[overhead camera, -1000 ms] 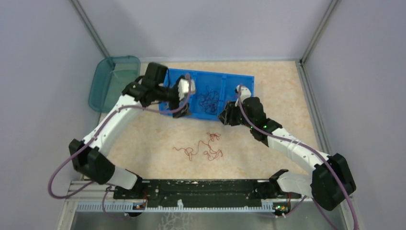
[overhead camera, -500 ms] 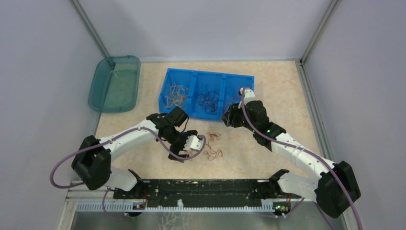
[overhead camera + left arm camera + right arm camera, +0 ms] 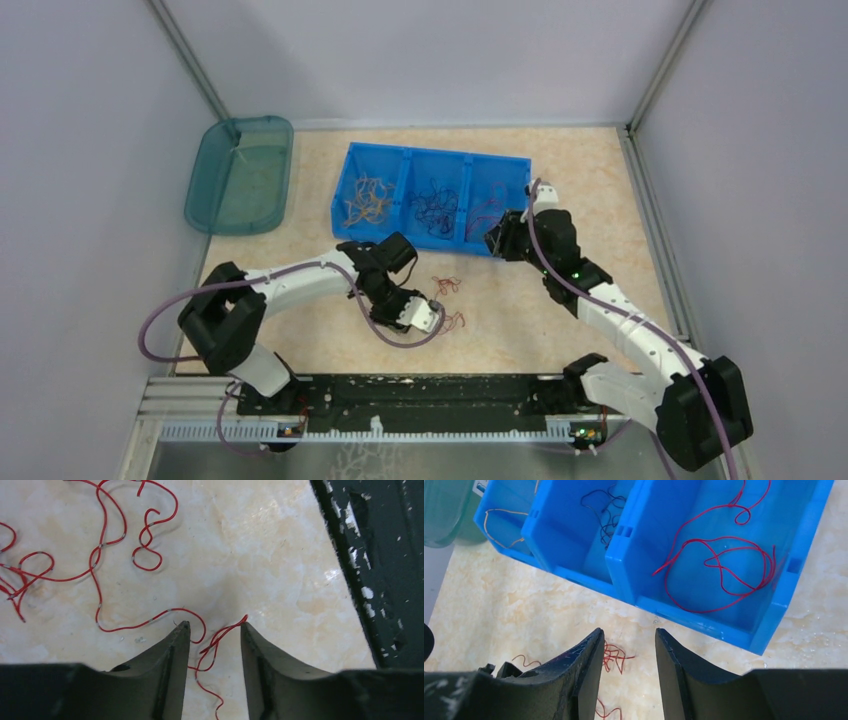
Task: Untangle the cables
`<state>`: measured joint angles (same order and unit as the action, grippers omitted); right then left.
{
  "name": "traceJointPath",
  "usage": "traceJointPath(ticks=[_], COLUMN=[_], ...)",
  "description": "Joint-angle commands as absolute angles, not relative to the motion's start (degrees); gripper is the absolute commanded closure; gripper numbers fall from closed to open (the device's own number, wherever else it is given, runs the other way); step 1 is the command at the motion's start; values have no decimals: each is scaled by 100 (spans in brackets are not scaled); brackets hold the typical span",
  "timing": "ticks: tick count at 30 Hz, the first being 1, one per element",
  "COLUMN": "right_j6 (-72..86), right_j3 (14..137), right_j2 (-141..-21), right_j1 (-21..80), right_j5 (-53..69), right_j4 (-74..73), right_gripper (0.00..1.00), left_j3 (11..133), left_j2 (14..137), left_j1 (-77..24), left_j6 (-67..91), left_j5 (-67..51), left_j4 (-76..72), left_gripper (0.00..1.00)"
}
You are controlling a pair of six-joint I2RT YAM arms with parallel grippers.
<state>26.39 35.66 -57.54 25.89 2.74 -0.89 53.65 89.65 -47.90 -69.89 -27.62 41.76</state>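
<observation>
Loose red cables point(image 3: 447, 286) lie tangled on the beige table, seen closer in the left wrist view point(image 3: 100, 555). My left gripper point(image 3: 431, 316) is low over them, its jaws point(image 3: 212, 628) open with a red strand lying between the fingers, untouched by either pad. In the blue three-part bin point(image 3: 440, 160), orange cables point(image 3: 365, 200) fill the left part, dark ones point(image 3: 435, 205) the middle, and red ones point(image 3: 719, 565) the right. My right gripper point(image 3: 498, 243) hovers at the bin's front right corner. Its jaws point(image 3: 628, 632) are open and empty.
A teal tub point(image 3: 240, 175) stands at the back left by the wall. The black rail point(image 3: 430, 390) runs along the near edge, close to my left gripper point(image 3: 380, 570). Grey walls close in both sides.
My left arm swung from the bin's left part down to the red cables on the table, and its jaws narrowed. My right gripper slid right along the bin's front.
</observation>
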Motion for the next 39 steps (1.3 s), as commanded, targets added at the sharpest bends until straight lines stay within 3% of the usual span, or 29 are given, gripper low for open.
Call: traceJointPath(ticks=[1, 3, 7, 11, 19, 29, 39], right_j6=[2698, 2714, 2751, 2731, 2409, 2376, 1927], right_j3=[3578, 3564, 3564, 3578, 3371, 2688, 2558], right_j2=[-5627, -5656, -5704, -5662, -5582, -5221, -5057], right_j1=[2489, 2464, 2427, 2417, 2426, 2462, 3306], right_j5=[380, 405, 467, 630, 2304, 4133, 4331], right_j4=[58, 97, 169, 358, 1791, 3661, 4181], right_gripper=[57, 58, 59, 59, 53, 39, 31], left_j3=[5575, 5596, 5693, 6415, 9231, 10313, 10411], left_j2=[9093, 9098, 8996, 8751, 8519, 8128, 7673], left_j1=[-4999, -5071, -5097, -5091, -5081, -5056, -5000], left_j6=[-7434, -7464, -7535, -7496, -6540, -5399, -4624], left_j5=[-2902, -2856, -2759, -2621, -3875, -4148, -4329], left_j4=[4552, 4715, 5062, 5899, 7689, 7668, 6510], left_gripper=[60, 77, 99, 100, 100, 100, 100])
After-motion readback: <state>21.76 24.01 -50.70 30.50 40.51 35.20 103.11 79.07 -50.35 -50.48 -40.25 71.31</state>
